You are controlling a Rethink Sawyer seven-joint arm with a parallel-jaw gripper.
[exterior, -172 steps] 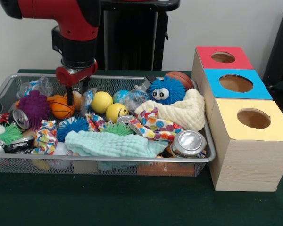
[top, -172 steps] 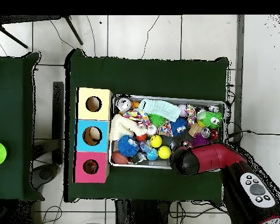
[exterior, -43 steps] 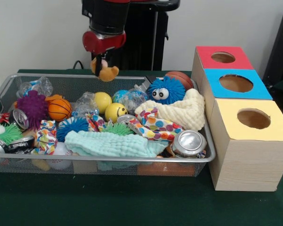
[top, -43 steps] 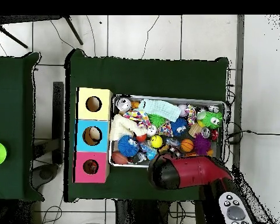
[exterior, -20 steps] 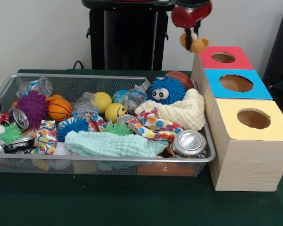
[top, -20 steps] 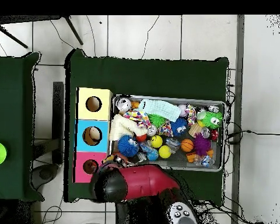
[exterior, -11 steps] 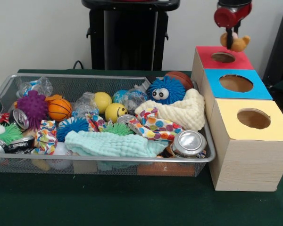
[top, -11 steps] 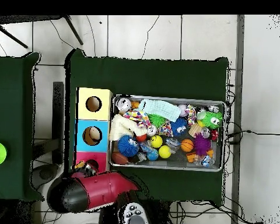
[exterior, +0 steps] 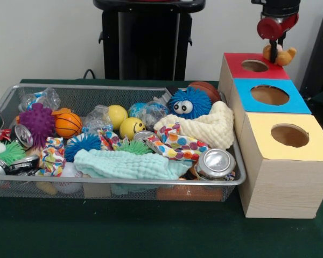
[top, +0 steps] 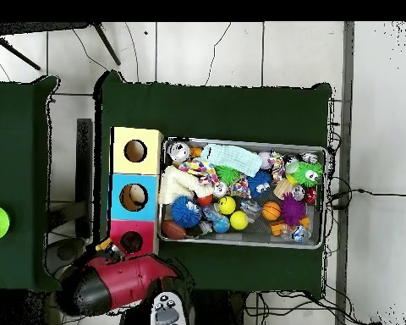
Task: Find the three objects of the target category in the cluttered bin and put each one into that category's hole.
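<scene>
Your tool (exterior: 273, 49), clamped on the orange plush toy (exterior: 280, 54) at upper right, hangs beyond the red box's hole (exterior: 254, 65); releasing here risks missing it.

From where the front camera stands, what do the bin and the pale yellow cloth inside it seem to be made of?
The bin looks like silvery metal wire mesh: you can see through its fine grid. The pale yellow cloth looks like soft, nubby fleece or terry, matte and bumpy, though the exact fibre is unclear.
</scene>
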